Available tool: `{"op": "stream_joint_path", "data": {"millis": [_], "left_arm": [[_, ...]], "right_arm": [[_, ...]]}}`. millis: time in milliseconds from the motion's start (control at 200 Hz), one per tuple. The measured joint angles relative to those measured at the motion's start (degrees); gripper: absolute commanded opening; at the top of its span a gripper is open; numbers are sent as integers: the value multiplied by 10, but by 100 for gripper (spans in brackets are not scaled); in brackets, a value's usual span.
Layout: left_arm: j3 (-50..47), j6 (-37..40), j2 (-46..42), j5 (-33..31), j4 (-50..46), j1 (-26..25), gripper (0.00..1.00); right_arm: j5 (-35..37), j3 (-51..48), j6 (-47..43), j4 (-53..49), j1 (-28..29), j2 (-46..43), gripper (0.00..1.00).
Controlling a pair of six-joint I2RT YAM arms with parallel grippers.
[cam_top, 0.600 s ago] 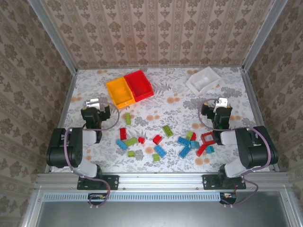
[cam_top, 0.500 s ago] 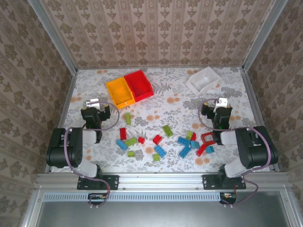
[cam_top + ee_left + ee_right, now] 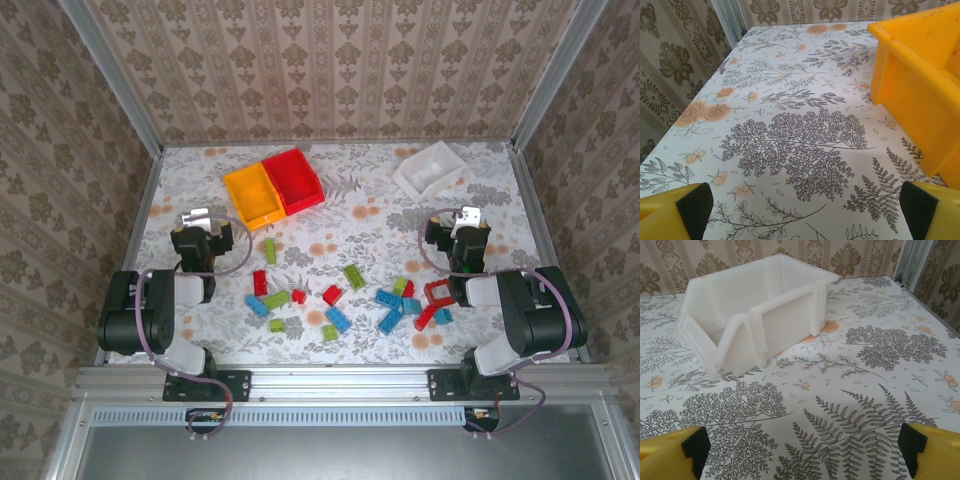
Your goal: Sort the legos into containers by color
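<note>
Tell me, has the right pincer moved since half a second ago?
No. In the top view the right pincer holds the same spot against the white bin beyond it.

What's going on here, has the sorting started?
Not yet, by the look of it. Both arms sit folded back, the left gripper and right gripper open and holding nothing. The red, blue and green legos lie scattered on the table between the arms. The orange-yellow bin and red bin stand side by side far left, the white bin far right; all three look empty.
</note>
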Motion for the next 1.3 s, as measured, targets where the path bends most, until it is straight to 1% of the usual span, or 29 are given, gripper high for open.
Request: {"op": "stream_joint_path", "data": {"millis": [210, 245, 310, 380, 460, 585, 655, 710, 745, 760, 820, 885, 960, 1020, 1080, 1170, 1245, 1300], "left_arm": [[0, 2, 0, -2, 0, -1, 100], [0, 5, -6, -12, -7, -6, 100], [2, 14, -44, -42, -52, -29, 100], [9, 16, -122, -72, -115, -69, 100], [27, 14, -211, -109, -174, -119, 100], [72, 8, -329, -169, -272, -219, 100], [101, 3, -379, -206, -335, -295, 100], [131, -16, -402, -233, -397, -344, 100], [164, -52, -409, -245, -462, -362, 100], [183, -85, -410, -247, -500, -366, 100], [258, -173, -405, -236, -628, -356, 100], [308, -245, -405, -197, -707, -323, 100], [326, -309, -407, -125, -771, -257, 100], [330, -351, -394, -81, -824, -204, 100], [340, -375, -361, -45, -877, -172, 99], [375, -388, -280, 0, -936, -143, 91], [408, -386, -213, 33, -960, -124, 81], [428, -387, -171, 57, -966, -109, 76]], "right_arm": [[0, 0, 0, 0, 0, 0, 100], [0, 0, 0, -3, 0, -3, 100], [14, 0, -6, -24, 9, -23, 100], [30, 1, -15, -75, 31, -87, 100], [38, 19, -15, -145, 53, -190, 100], [59, 109, -1, -279, 86, -329, 100], [66, 190, 39, -385, 105, -383, 100], [45, 260, 91, -481, 108, -412, 100], [23, 293, 129, -530, 104, -430, 100], [9, 301, 144, -545, 100, -439, 100], [-66, 299, 210, -586, 73, -482, 99], [-129, 282, 274, -637, 42, -514, 99], [-157, 282, 319, -722, 32, -504, 91], [-161, 297, 342, -804, 39, -475, 83], [-157, 323, 348, -876, 43, -435, 78], [-148, 374, 344, -956, 45, -367, 74], [-146, 410, 343, -984, 45, -318, 72], [-146, 427, 344, -990, 45, -287, 70]]}}
